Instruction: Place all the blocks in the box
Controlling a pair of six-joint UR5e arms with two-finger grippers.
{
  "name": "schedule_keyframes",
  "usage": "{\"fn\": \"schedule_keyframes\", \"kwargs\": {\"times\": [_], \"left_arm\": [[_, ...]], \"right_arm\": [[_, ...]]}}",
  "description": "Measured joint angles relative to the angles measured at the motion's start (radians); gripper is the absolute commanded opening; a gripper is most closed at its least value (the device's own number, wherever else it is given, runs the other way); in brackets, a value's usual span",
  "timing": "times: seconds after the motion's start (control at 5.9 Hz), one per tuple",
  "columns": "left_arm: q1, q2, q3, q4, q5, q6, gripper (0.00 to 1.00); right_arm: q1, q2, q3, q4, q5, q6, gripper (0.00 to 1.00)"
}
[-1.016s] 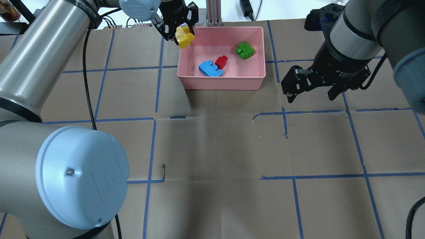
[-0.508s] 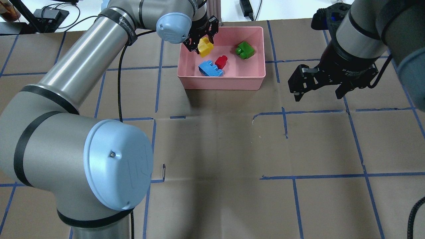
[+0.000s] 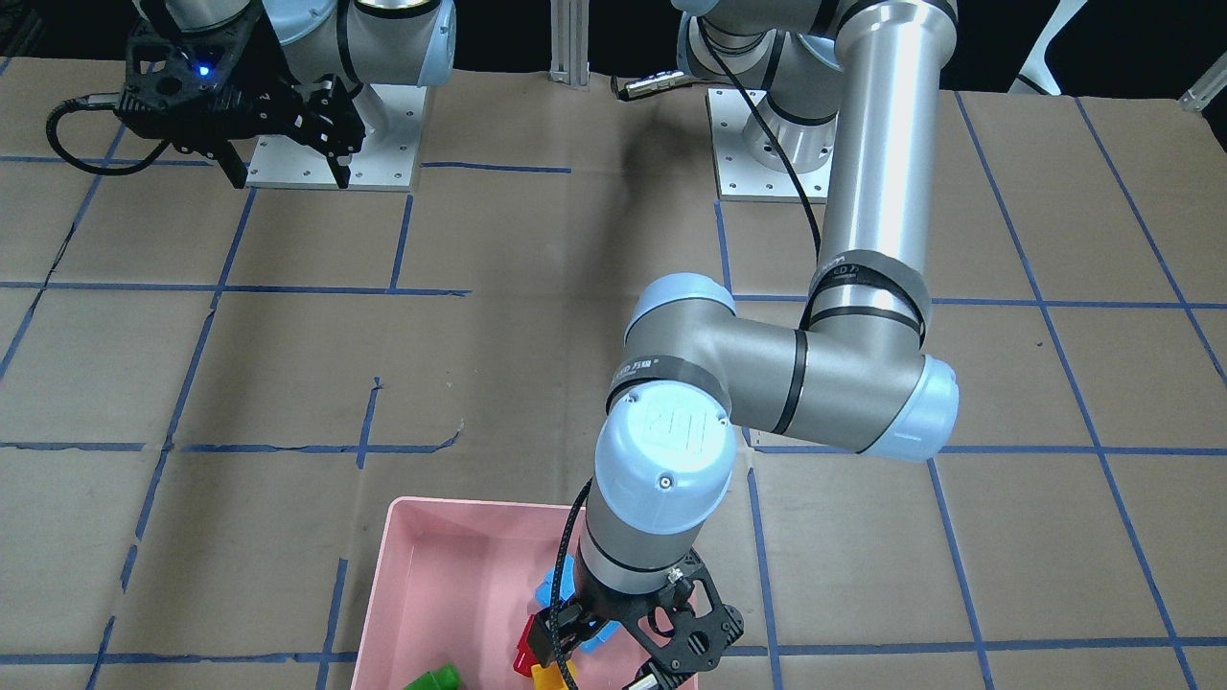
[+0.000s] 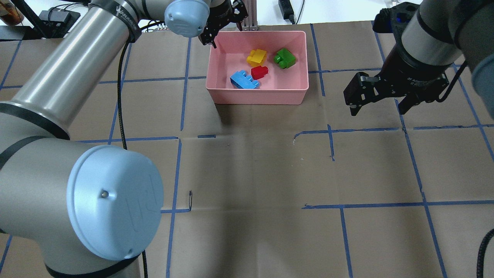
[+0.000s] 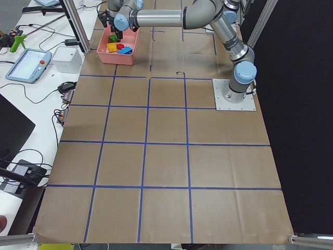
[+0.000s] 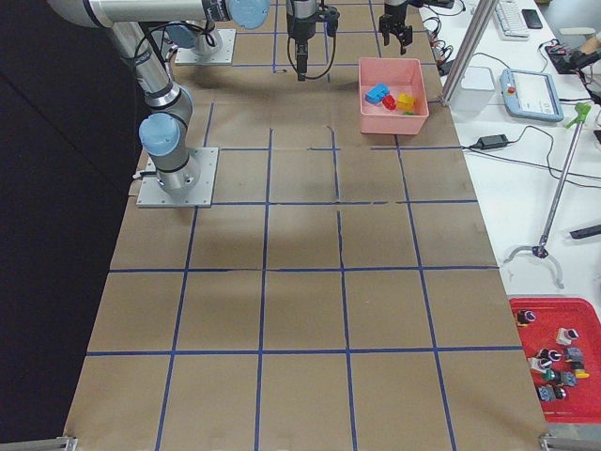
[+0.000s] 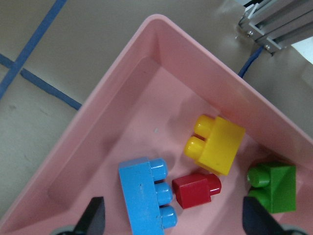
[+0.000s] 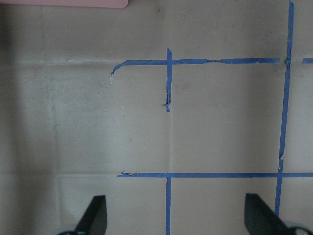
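Observation:
The pink box [image 4: 256, 97] stands at the table's far middle. In it lie the yellow block [image 4: 257, 57], the green block [image 4: 285, 58], the red block [image 4: 259, 72] and the blue block [image 4: 244, 80]. My left gripper [image 4: 227, 35] is open and empty above the box's far left corner. Its wrist view shows the yellow block [image 7: 217, 144], blue block [image 7: 144, 196], red block [image 7: 195, 190] and green block [image 7: 274, 187] below the open gripper [image 7: 176, 218]. My right gripper [image 4: 379, 110] is open and empty over bare table to the right of the box.
An aluminium post [image 4: 249, 15] stands just behind the box. Brown paper with a blue tape grid [image 4: 332, 143] covers the table. The left arm's cable [image 4: 119, 96] hangs along the arm. The right wrist view shows paper, tape and an edge of the box.
My left gripper has opened and let go of the yellow block, which now lies in the box. The gripper has drawn back toward the box's far left corner. The right gripper drifted slightly right.

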Motion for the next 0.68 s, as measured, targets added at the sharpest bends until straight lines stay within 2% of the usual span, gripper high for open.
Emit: {"fn": "schedule_keyframes", "kwargs": {"times": [0.34, 0.68], "left_arm": [[0.116, 0.156, -0.051, -0.176, 0.021, 0.357, 0.99], [0.166, 0.334, -0.215, -0.217, 0.051, 0.679, 0.99]], "right_arm": [[-0.001, 0.000, 0.001, -0.001, 0.002, -0.003, 1.00], [-0.002, 0.000, 0.012, -0.002, 0.002, -0.004, 1.00]]}}
